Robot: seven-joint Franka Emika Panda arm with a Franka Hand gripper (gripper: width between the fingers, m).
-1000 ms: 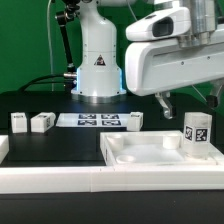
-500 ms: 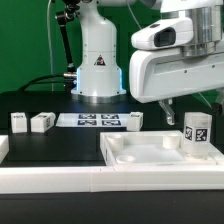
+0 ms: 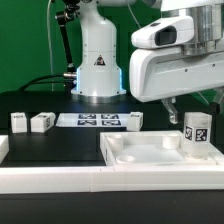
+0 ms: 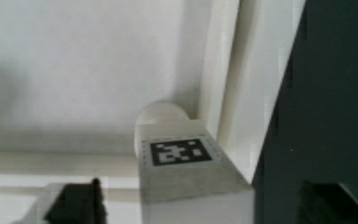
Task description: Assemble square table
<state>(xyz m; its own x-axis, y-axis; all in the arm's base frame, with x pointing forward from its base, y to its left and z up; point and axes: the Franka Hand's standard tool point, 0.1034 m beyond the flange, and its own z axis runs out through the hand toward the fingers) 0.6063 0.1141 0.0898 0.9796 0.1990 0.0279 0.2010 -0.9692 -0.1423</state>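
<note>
White leg block (image 4: 179, 150) stands upright in the square top's (image 3: 140, 158) corner. Jaws wide, the claw (image 4: 197, 196) straddles it, likely to grip.

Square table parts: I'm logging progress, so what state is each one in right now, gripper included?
square top: lying flat on the table, rim up.
upright leg: standing in the top's corner on the exterior view's right, not gripped.
left leg: loose on the table.
second leg: loose, beside the left leg.
third leg: loose, beside the marker board.
gripper: open, fingers either side of the upright leg.
</note>
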